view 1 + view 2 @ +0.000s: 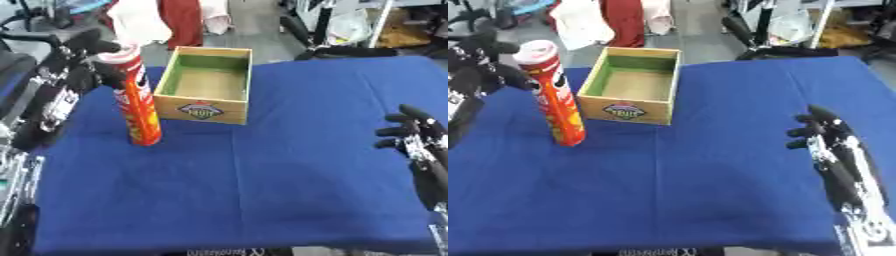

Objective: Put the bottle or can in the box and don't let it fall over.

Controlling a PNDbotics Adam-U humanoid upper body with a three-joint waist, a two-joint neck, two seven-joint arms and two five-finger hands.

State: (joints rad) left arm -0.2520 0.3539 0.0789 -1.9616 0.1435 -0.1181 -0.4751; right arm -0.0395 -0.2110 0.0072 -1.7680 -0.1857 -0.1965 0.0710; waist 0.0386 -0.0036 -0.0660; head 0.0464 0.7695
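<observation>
Nearest, at the right edge, the right hand (820,132) is seen resting over the blue cloth (262,185), fingers straight, nothing held. Farther back on the left, the tall red can (138,100) is stood upright on the cloth, just beside the wooden box (206,85). It is probably light, stiff and smooth, so it could easily be tipped; a hold around its middle would likely be safest. The left hand (87,55) is seen beside the can's top, and its fingers can be made out.
</observation>
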